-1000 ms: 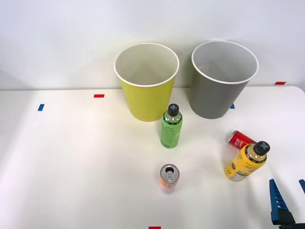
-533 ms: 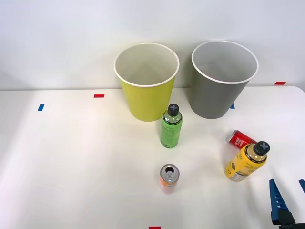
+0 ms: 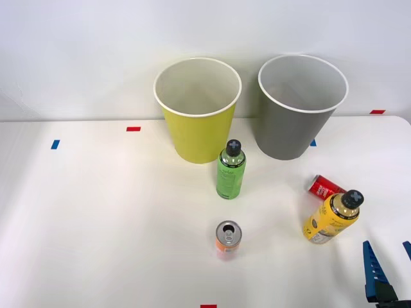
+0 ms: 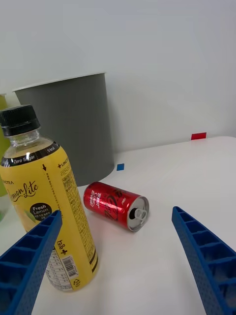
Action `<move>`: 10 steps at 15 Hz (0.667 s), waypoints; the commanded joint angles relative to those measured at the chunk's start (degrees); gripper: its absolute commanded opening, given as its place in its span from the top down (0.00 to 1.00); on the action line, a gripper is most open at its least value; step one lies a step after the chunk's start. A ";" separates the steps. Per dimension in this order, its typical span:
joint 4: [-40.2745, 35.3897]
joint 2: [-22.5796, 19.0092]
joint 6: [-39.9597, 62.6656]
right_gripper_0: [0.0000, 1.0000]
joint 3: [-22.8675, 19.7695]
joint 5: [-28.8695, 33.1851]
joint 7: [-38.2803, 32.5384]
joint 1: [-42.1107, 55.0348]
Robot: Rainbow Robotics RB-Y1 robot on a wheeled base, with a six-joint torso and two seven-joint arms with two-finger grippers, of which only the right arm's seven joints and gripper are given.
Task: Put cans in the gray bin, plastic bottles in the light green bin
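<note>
- Right gripper (image 3: 387,273) low over the table (image 3: 96,218) at the near right corner in the front view; also seen in the wrist view (image 4: 118,261).
- Jaws spread wide, holding nothing, touching nothing.
- Blue ribbed fingers (image 4: 29,266) well apart, bare tabletop between them.
- Yellow bottle (image 3: 331,218) upright just ahead of the jaws and toward one finger; in the wrist view (image 4: 46,206) overlapped low down by that finger, contact not clear.
- Black cap on top, yellow label with lemon print.
- Red can (image 3: 324,187) on its side just beyond the yellow bottle, close beside it; in the wrist view (image 4: 115,204) ahead of the gap between the jaws, opened end turned toward the gripper.
- Gray bin (image 3: 299,109) upright farther ahead, behind the red can and the yellow bottle; gray wall also seen in the wrist view (image 4: 73,128).
- Green bin (image 3: 197,112) upright beside the gray bin, farther off to the left of the jaws.
- Green bottle (image 3: 231,171) upright just in front of the green bin, well to the left of the jaws.
- Orange can (image 3: 228,239) upright, silver top up, nearer than the green bottle and well left of the jaws.
- Both bins apart from each other, near the wall.
- Red and blue tape marks (image 3: 133,129) scattered on the table.
</note>
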 commanded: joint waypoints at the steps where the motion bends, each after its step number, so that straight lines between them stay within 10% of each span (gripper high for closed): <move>1: 0.00 0.00 0.00 0.23 0.00 0.00 0.00 0.00; 10: 3.08 -5.19 -1.93 0.23 3.34 -1.93 2.55 -1.58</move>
